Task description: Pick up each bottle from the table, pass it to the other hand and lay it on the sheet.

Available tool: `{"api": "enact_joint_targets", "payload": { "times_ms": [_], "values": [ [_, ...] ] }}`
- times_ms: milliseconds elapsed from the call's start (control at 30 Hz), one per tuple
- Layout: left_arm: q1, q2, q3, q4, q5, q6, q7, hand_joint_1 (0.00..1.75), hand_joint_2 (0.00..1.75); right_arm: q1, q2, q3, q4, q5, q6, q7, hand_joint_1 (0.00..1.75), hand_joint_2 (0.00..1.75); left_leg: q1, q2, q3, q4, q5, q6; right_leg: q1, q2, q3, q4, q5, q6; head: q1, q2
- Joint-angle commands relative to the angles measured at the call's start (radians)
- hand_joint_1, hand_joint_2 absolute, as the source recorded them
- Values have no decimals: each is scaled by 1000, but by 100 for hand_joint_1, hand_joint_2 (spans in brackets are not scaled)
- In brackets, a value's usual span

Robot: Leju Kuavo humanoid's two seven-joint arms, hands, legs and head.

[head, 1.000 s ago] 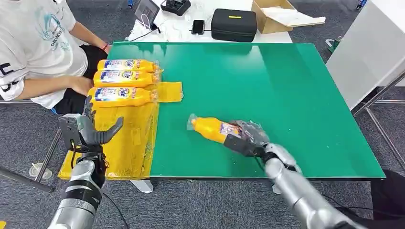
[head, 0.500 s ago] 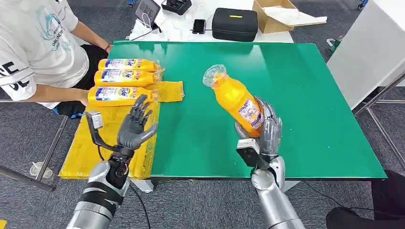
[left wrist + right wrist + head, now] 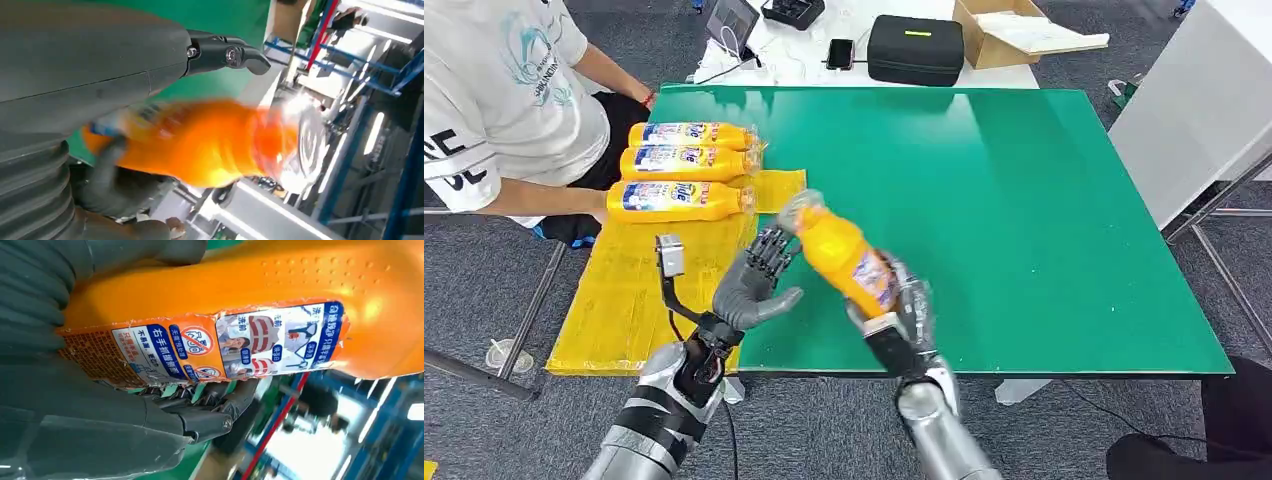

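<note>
Change: since half a second ago the right hand [image 3: 902, 305] has carried the orange bottle [image 3: 842, 258] leftward over the green table [image 3: 1024, 200], and the left hand [image 3: 757, 285] has risen to meet it.
Right hand: grips the bottle's labelled lower body, cap end tilted up toward the yellow sheet [image 3: 649, 290].
Left hand: fingers spread, holding nothing, just beside the bottle's neck.
Sheet: three bottles [image 3: 686, 170] lie side by side at its far end.
Person [image 3: 494, 100]: seated beside the sheet.
</note>
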Motion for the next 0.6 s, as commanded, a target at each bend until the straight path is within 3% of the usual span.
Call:
{"api": "enact_joint_targets", "payload": {
  "times_ms": [33, 500, 567, 600],
  "values": [
    [-86, 23, -95, 111, 1, 20, 2, 0, 175, -121, 50, 164, 232, 25, -27, -3, 175, 175, 1, 3, 4, 0, -2, 0, 1, 2, 4, -1, 0, -2, 0, 0],
    [-110, 16, -104, 172, 52, -15, 13, 0, 175, -146, 79, 208, 328, 33, -35, -3, 175, 175, 0, 2, 2, 0, 0, 0, 1, 0, 2, -1, 0, -1, 0, 0],
    [-102, 18, -110, 151, 42, -4, -5, 0, 175, -147, 80, 212, 352, 36, -25, 5, 175, 175, 2, 2, 9, 0, -3, 0, 2, 0, 9, -1, -2, -3, 0, 0],
    [-98, 18, -108, 143, 36, 15, -9, 0, 175, -147, 82, 210, 361, 32, -20, 5, 175, 175, 1, 2, 4, 0, -1, 0, 1, 0, 4, -1, -1, -2, 0, 0]
  ]
}}
